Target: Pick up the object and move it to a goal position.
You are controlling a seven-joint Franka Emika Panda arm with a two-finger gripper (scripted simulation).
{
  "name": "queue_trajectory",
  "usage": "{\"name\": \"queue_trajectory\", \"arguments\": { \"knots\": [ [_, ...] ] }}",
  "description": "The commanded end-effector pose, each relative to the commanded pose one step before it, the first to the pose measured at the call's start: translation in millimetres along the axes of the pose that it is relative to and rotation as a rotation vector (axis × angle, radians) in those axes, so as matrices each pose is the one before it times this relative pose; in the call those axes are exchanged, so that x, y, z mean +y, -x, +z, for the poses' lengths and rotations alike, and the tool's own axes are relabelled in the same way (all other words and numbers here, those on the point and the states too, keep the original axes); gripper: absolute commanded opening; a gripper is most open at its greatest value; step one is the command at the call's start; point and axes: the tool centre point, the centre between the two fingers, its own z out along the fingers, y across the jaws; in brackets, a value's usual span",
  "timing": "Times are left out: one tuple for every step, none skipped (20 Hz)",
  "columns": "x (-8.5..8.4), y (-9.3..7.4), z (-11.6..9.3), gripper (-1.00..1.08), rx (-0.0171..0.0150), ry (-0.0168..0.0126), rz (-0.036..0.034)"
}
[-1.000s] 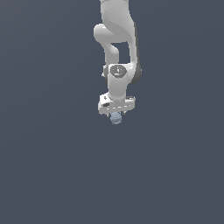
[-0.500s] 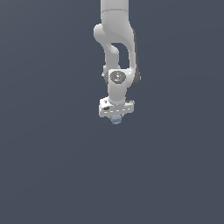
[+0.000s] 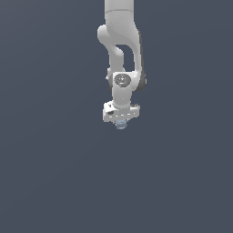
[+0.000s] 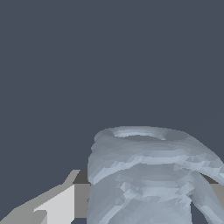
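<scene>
The object point(image 3: 121, 124) is a small pale grey-blue ridged lump, peeping out just below the white gripper point(image 3: 121, 123) in the exterior view. The gripper is shut on it and hangs from the white arm point(image 3: 121, 41) that comes down from the top of that view. Close up in the wrist view, the object point(image 4: 144, 175) fills much of the picture as a bumpy, ribbed shape with a rounded rim. One grey finger point(image 4: 52, 205) presses against its side. The other finger is mostly hidden behind the lump.
A plain dark grey-blue surface point(image 3: 54, 173) fills the rest of both views. No other objects, containers or edges show.
The arm and gripper have moved slightly down in the exterior view, carrying the object along. The hold is unchanged.
</scene>
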Motion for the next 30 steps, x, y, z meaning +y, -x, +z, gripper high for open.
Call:
{"name": "queue_trajectory", "arguments": {
  "knots": [
    [-0.05,0.09,-0.08,-1.0,-0.00037,0.00011,0.00006],
    [-0.18,-0.14,-0.79,-1.0,0.0,0.0,0.0],
    [-0.29,-0.24,-1.32,-1.0,0.0,0.0,0.0],
    [-0.41,-0.33,-1.84,-1.0,0.0,0.0,0.0],
    [-0.53,-0.43,-2.38,-1.0,0.0,0.0,0.0],
    [-0.65,-0.52,-2.92,-1.0,0.0,0.0,0.0],
    [-0.77,-0.62,-3.45,-1.0,0.0,0.0,0.0],
    [-0.89,-0.72,-3.97,-1.0,0.0,0.0,0.0],
    [-1.0,-0.81,-4.49,-1.0,0.0,0.0,0.0],
    [-1.11,-0.9,-4.99,-1.0,0.0,0.0,0.0],
    [-1.23,-1.0,-5.49,-1.0,0.0,0.0,0.0],
    [-1.33,-1.09,-5.98,-1.0,0.0,0.0,0.0],
    [-1.44,-1.18,-6.47,-1.0,0.0,0.0,0.0],
    [-1.55,-1.27,-6.95,-1.0,0.0,0.0,0.0],
    [-1.91,-1.43,-7.18,-1.0,-0.00048,0.00017,-0.00047],
    [-1.76,-1.44,-7.88,-1.0,0.0,0.0,0.0],
    [-1.86,-1.53,-8.35,-1.0,0.0,0.0,0.0],
    [-1.96,-1.62,-8.81,-1.0,0.0,0.0,0.0],
    [-2.07,-1.71,-9.27,-1.0,0.0,0.0,0.0],
    [-2.17,-1.8,-9.72,-1.0,0.0,0.0,0.0],
    [-2.21,-1.85,-9.92,-1.0,0.0,0.0,0.0],
    [-2.2,-1.85,-9.89,-1.0,0.0,0.0,0.0],
    [-2.33,-1.92,-9.67,-1.0,-0.00034,-0.00016,-0.00031],
    [-2.19,-1.85,-9.84,-1.0,0.0,0.0,0.0],
    [-2.18,-1.86,-9.82,-1.0,0.0,0.0,0.0],
    [-2.18,-1.87,-9.81,-1.0,0.0,0.0,0.0],
    [-2.17,-1.88,-9.81,-1.0,0.0,0.0,0.0],
    [-2.17,-1.89,-9.8,-1.0,0.0,0.0,0.0],
    [-2.27,-1.99,-9.59,-1.0,-0.00038,-0.00017,-0.00026],
    [-2.17,-1.92,-9.8,-1.0,0.0,0.0,0.0]
  ]
}}
